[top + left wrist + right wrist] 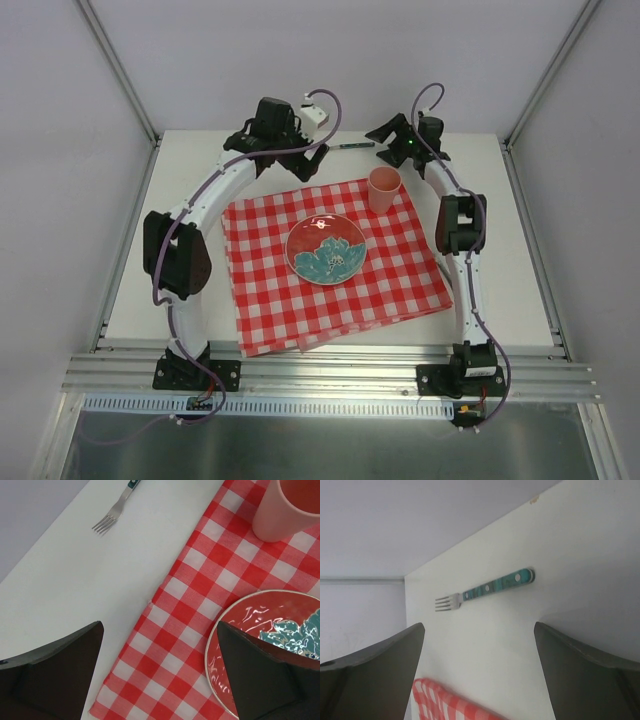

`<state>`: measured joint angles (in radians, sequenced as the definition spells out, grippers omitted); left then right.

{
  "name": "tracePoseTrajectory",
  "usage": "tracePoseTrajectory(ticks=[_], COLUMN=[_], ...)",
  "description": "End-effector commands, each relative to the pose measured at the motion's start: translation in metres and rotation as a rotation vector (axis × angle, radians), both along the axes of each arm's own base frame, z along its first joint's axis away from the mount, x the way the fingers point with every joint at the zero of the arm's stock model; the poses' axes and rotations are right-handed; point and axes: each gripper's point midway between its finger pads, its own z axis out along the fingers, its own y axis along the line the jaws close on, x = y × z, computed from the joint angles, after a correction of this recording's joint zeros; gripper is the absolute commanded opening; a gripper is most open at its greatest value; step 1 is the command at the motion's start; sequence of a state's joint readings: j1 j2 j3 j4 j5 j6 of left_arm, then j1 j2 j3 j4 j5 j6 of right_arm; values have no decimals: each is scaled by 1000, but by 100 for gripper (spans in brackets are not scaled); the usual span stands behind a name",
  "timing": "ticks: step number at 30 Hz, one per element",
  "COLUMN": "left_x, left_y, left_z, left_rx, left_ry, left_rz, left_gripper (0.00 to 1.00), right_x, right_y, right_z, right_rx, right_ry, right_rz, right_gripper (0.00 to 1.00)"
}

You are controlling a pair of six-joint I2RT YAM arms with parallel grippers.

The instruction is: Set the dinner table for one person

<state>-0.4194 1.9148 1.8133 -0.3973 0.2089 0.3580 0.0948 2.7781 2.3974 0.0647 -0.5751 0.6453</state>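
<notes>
Currently both tools stand with jaws spread wide and nothing between them: the left gripper [160, 630] hangs over the far left edge of the checked cloth [270, 290], and the right gripper [479, 627] hangs over bare tabletop facing the fork [485, 587]. The dinner table [505, 280] fills the middle of the overhead view, with its aluminium rail [330, 375] along the near edge, where both arm bases are bolted. From overhead the fork is only a thin dark line between the two grippers, and its tines cannot be made out. In the left wrist view its handle is cut off by the top border, the cup [384, 189] loses its rim to the frame edge, and one finger covers part of the plate [326, 249]. The right wrist view shows only a corner of the cloth at its lower border. The cloth lies askew, its near left corner reaching the rail. Bare tabletop runs as strips to the left and right of the cloth and along the far edge, where the fork lies close to the back wall [330, 60]. Walls enclose the table on three sides.
</notes>
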Motion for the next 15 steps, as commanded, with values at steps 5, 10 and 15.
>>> tracePoseTrajectory(ticks=[5,10,15], left_x=[4,-11,-8], left_y=[-15,-30,-24], left_z=[-7,-10,-19], left_rx=[68,90,124], left_ry=[22,25,30], left_rz=[-10,-88,-59], left_gripper=[99,99,99], right_x=[28,51,59], right_y=[12,6,-1], right_z=[-23,0,26], right_rx=[5,-32,-32], right_ry=[-9,-167,-250], right_rz=[-174,-248,-276], right_gripper=[97,97,97])
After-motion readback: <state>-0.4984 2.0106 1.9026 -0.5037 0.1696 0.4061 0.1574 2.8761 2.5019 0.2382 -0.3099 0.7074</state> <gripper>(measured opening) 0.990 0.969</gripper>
